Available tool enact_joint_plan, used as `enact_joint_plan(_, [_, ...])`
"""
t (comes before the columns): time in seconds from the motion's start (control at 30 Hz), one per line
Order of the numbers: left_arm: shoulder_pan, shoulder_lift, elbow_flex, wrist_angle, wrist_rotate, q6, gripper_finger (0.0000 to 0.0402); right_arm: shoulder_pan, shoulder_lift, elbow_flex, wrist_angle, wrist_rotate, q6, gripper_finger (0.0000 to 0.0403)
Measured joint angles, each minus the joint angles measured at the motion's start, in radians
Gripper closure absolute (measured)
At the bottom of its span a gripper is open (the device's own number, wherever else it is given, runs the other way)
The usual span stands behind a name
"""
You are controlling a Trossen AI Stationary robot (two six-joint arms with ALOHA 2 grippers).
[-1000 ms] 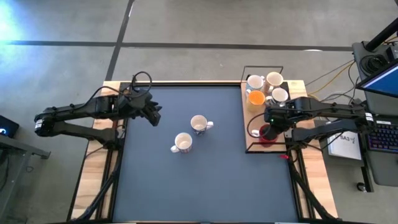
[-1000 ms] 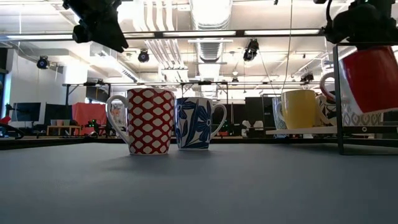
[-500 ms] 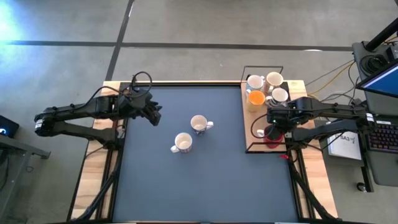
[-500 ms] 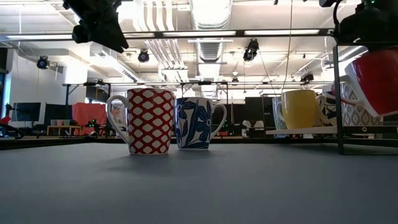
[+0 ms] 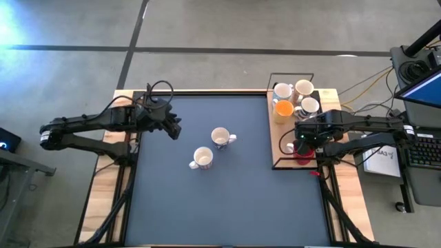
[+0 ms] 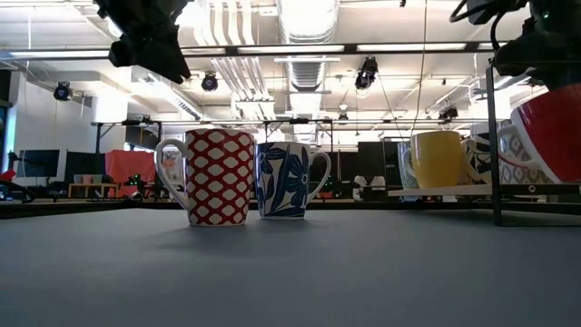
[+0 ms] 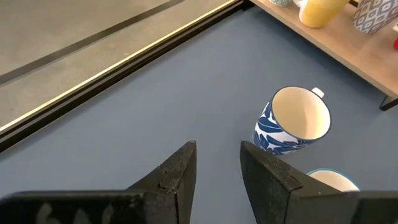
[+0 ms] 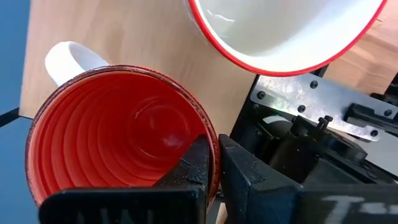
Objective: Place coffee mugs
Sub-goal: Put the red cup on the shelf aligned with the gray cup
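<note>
Two mugs stand on their bases mid-table on the dark mat: a red-and-white patterned mug (image 5: 202, 158) (image 6: 218, 177) and a blue floral mug (image 5: 220, 138) (image 6: 286, 179) (image 7: 292, 121). At the table's right, a wooden board in a black wire rack (image 5: 273, 120) carries an orange mug (image 5: 283, 107) and three pale mugs (image 5: 304, 89). My right gripper (image 5: 302, 140) (image 8: 217, 163) is shut on a red mug (image 5: 301, 151) (image 6: 550, 132) over the board's near end. My left gripper (image 5: 173, 128) (image 7: 217, 165) hovers open above the mat's far left, holding nothing. My right gripper pinches the red mug's rim wall (image 8: 208, 146), on the side opposite its white handle (image 8: 65, 62). One finger (image 8: 199, 165) is inside the cup and one finger (image 8: 245, 171) outside, coming from above. The mug hangs tilted; whether its base touches the board, I cannot tell.
A mug with a red rim and white inside (image 8: 286, 31) sits close beside the held one. The rack's black upright (image 6: 493, 136) stands between the board and the mat. Bare mat lies near and left of the two standing mugs. Cables and a desk sit beyond the table's right edge.
My right gripper has carried the red mug down and a little toward the table's right edge, over the board. The mug has tipped further as it moved, and sits lower in the low view than a second ago.
</note>
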Motion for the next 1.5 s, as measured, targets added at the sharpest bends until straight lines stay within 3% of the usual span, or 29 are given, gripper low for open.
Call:
enact_joint_plan(0.7, [0.000,0.027,0.000,0.001,0.029,0.000,0.0295,0.000,-0.001,-0.002,0.002,-0.027,-0.040,0.0390])
enact_joint_plan(0.9, [0.000,0.027,0.000,0.002,0.027,0.000,0.0295,0.000,-0.002,0.000,0.003,0.039,-0.044,0.0390])
enact_joint_plan(1.23, [0.000,0.027,0.000,0.002,0.026,0.000,0.0295,0.000,-0.002,0.000,0.012,0.034,-0.062,0.0389])
enact_joint_plan(1.5, [0.000,0.027,0.000,0.001,0.025,0.000,0.0295,0.000,-0.002,0.002,0.008,0.029,-0.062,0.0340])
